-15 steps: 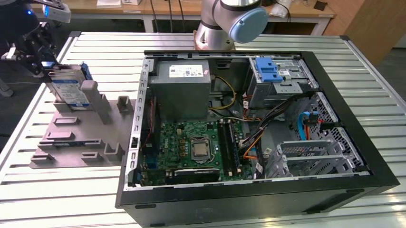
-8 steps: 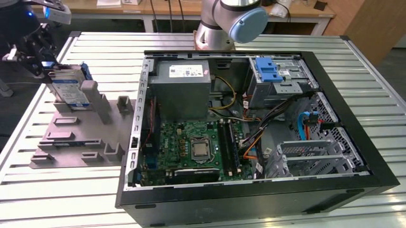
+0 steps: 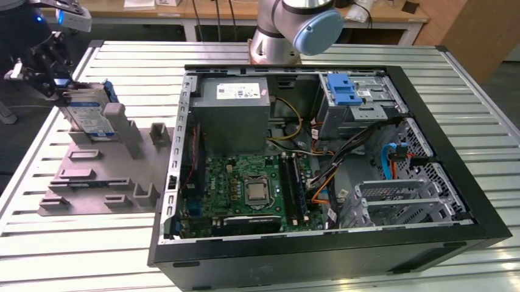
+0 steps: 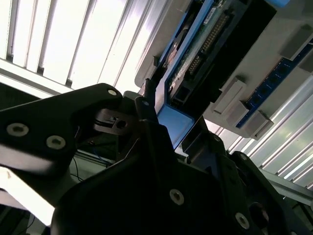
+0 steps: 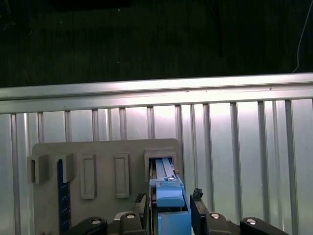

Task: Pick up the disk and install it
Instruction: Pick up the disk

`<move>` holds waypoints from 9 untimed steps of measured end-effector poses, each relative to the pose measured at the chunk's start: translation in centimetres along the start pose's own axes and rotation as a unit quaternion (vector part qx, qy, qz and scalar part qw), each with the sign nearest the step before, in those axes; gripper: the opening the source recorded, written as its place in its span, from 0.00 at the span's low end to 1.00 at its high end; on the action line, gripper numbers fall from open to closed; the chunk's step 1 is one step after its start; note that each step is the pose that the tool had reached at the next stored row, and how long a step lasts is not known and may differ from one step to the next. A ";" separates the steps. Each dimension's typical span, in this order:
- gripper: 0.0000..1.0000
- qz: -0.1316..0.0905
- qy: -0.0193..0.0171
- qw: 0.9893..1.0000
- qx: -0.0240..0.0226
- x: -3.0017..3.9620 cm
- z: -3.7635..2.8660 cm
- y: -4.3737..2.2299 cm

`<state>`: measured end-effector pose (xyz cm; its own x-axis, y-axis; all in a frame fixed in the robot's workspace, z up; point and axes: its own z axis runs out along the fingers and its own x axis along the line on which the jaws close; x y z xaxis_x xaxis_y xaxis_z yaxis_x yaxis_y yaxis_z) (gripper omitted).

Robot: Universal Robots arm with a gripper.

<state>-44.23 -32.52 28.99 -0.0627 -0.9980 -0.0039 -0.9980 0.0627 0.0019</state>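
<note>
The gripper (image 3: 58, 91) is hanging over the far end of the grey holder (image 3: 89, 182), at the exterior view's left. It is sitting right at the top end of the disk (image 3: 87, 115). The disk is standing up on its edge in a slot of the holder, just under the gripper. In the first wrist view the disk's (image 5: 170, 193) blue end is poking up into the middle of the gripper (image 5: 169, 204), with black gripper parts close on both sides. I cannot tell if the gripper is squeezing the disk or only sitting around it. In the second wrist view the green board side of the disk (image 4: 198, 56) is showing just past the gripper. Off to one side of the gripper, a thin blue strip (image 5: 61, 196) is standing in another slot. The open computer case (image 3: 325, 152) is lying well away from the gripper on the ridged metal table (image 3: 106, 261).
</note>
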 end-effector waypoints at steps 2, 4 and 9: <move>0.46 0.000 0.000 1.000 0.000 0.00 0.01 0.00; 0.46 0.000 0.000 1.000 0.000 0.00 0.01 0.00; 0.46 0.000 0.000 1.000 0.000 0.00 0.01 0.00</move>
<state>-44.24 -32.52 28.97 -0.0627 -0.9980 -0.0030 -0.9980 0.0627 0.0018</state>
